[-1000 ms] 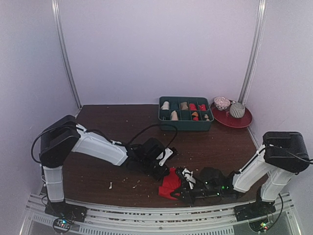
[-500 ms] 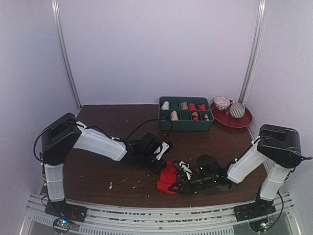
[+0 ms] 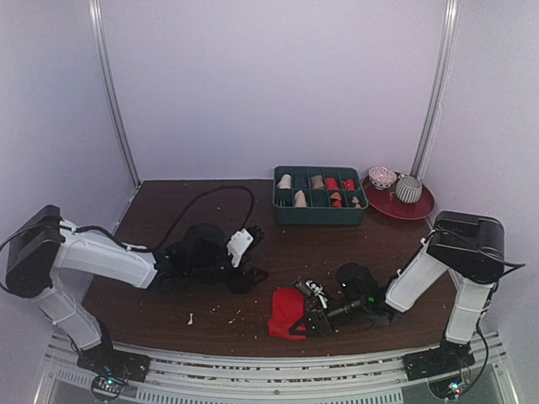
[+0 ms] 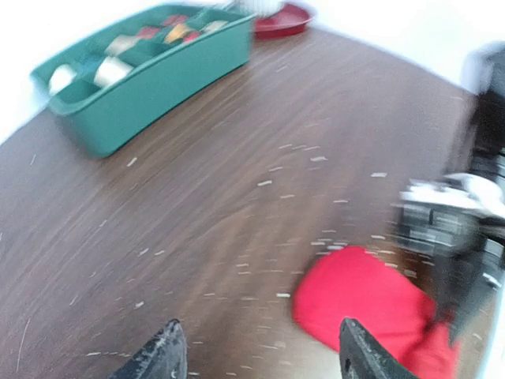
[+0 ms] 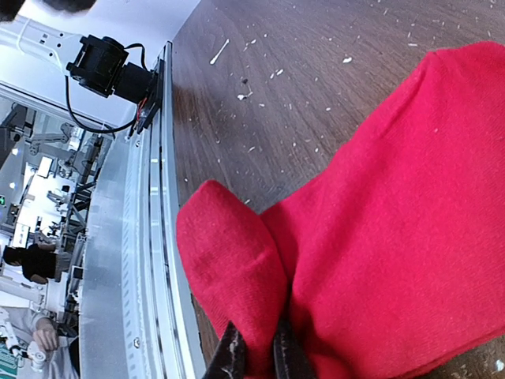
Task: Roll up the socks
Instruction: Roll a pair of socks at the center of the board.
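Note:
A bright red sock (image 3: 286,311) lies folded near the table's front edge, right of centre. My right gripper (image 3: 310,322) lies low at its right side. In the right wrist view that gripper (image 5: 259,353) is shut on a fold of the red sock (image 5: 394,205). My left gripper (image 3: 257,252) is to the sock's upper left and apart from it. In the left wrist view its fingers (image 4: 167,357) stand open, with bare wood between them. The red sock (image 4: 371,296) lies just ahead on the right.
A green divided tray (image 3: 320,217) with small rolled bundles stands at the back, seen also as the tray (image 4: 142,110) in the left wrist view. A red plate (image 3: 402,208) with two round objects is to its right. Pale crumbs dot the wood. The metal front rail (image 5: 126,260) runs close to the sock.
My left gripper has opened and drawn back to the left, away from the red sock. My right gripper has kept its hold and shifted the sock slightly left.

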### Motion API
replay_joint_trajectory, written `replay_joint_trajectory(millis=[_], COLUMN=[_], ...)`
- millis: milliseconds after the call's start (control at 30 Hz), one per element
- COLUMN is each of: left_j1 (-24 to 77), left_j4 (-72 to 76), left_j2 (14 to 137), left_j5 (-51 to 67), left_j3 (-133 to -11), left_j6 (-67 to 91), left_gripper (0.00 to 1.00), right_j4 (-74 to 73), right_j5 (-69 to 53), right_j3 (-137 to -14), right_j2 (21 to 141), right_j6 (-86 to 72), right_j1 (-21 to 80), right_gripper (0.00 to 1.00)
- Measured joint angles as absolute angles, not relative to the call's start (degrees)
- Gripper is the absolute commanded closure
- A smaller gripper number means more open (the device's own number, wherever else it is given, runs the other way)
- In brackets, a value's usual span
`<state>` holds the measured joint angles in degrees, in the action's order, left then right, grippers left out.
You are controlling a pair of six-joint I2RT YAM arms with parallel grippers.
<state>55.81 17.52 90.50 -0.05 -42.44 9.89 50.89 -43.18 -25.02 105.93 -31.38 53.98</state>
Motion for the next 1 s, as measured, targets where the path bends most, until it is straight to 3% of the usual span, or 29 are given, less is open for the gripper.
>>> replay_joint_trajectory(millis=[233, 333, 600, 733, 867, 1000], left_j1=[64.3, 66.8, 71.2, 72.1, 72.4, 72.5], left_j4=[25.7, 27.5, 29.4, 29.6, 29.8, 30.0], left_j2=[88.1, 90.8, 93.9, 96.2, 98.7, 99.5], left_j5=[4.4, 6.0, 6.3, 4.9, 4.5, 3.8], left_j3=[-34.0, -33.8, -33.8, -33.8, -33.8, -33.6], left_j6=[4.9, 3.8, 1.5, 0.9, 0.5, 0.5], left_gripper=[0.35, 0.29, 0.26, 0.32, 0.46, 0.53], right_j4=[46.6, 45.0, 42.3, 41.9, 41.8, 41.8], right_j5=[-46.6, -47.7, -49.7, -50.0, -50.0, -50.0], right_j3=[-27.1, -27.9, -29.4, -29.6, -29.6, -29.6], right_j2=[106.2, 106.4, 107.2, 107.2, 107.2, 107.2], right_j6=[-32.6, -32.9, -32.9, -32.9, -32.9, -32.9], right_j1=[52.5, 52.0, 51.1, 51.0, 51.0, 51.0], right_gripper=[0.93, 0.93, 0.93, 0.93, 0.93, 0.93])
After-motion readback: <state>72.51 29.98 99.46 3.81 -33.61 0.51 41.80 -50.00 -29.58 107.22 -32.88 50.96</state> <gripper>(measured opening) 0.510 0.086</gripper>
